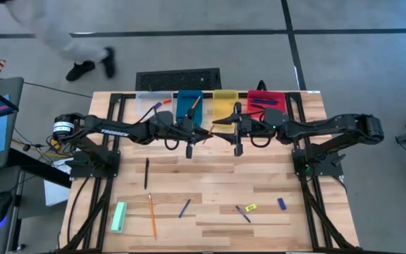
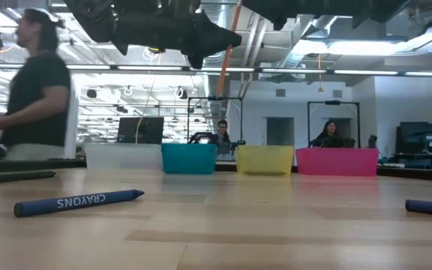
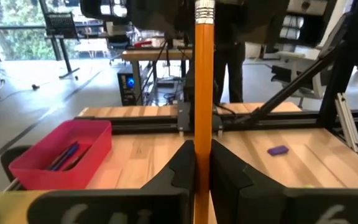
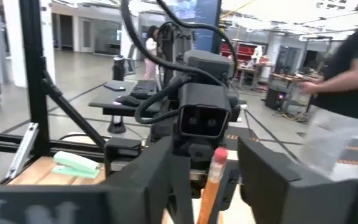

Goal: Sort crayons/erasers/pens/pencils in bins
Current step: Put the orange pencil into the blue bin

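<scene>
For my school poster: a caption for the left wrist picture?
Left claw pinching an orange pencil upright, red bin nearby.

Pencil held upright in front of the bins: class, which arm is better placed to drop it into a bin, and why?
Left. The left gripper is shut on the pencil, hanging in front of the gap between the blue and yellow bins. The right gripper holds nothing; its fingers stand apart beside the yellow bin.

The left tool (image 3: 202, 180) pinches an orange pencil (image 3: 203, 93) upright between its dark fingers (image 3: 182, 171), the eraser end on top. A red bin (image 3: 42, 163) with dark pens (image 3: 67, 155) inside sits on the wooden surface (image 3: 148, 149). A small blue eraser (image 3: 278, 150) lies on the right of the table.
</scene>
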`<state>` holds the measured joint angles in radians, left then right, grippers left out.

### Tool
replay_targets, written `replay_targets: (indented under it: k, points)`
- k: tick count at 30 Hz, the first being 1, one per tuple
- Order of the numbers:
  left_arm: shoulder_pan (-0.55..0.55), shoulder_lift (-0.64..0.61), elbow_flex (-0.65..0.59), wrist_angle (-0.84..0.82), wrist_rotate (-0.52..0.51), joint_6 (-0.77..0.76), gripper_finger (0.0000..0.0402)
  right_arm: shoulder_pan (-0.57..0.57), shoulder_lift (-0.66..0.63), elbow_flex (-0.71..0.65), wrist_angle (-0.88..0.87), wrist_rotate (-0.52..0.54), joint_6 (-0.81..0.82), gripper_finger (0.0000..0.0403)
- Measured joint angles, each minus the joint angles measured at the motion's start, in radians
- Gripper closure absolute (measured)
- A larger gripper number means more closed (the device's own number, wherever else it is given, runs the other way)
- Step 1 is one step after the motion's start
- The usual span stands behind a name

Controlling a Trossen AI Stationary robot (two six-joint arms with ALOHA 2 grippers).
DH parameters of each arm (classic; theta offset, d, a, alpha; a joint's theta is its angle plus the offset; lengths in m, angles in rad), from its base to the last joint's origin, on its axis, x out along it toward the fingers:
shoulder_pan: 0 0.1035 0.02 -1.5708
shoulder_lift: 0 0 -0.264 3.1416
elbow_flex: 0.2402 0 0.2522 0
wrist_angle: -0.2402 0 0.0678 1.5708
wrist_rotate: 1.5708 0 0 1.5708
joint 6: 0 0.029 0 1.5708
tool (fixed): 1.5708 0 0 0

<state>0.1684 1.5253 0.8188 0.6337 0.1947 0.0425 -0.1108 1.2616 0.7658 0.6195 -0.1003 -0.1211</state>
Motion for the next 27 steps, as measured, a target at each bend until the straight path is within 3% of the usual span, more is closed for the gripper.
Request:
replay_targets:
  k: [6,12,15,19,25,27]
  points:
    - [0.000,0.000,0.000,-0.027,-0.009,0.003,0.0391,-0.001,-0.051,0.000,-0.036,0.025,-0.004,0.0147]
    - [0.009,0.000,0.000,-0.070,-0.050,0.028,0.0391,-0.002,-0.170,0.000,-0.222,0.025,-0.030,0.0151]
    - [0.032,-0.001,0.000,-0.083,-0.054,0.027,0.0390,-0.002,-0.226,0.000,-0.361,0.043,-0.056,0.0180]
    - [0.086,-0.001,0.012,-0.141,-0.057,0.017,0.0390,0.005,-0.256,-0.025,-0.463,0.082,-0.063,0.0250]
    - [0.150,-0.001,0.107,-0.355,-0.113,0.044,0.0389,0.006,-0.255,-0.178,-0.361,0.100,-0.063,0.0380]
    - [0.164,-0.001,0.136,-0.403,-0.114,0.057,0.0389,0.012,-0.253,-0.241,-0.287,0.100,-0.056,0.0395]
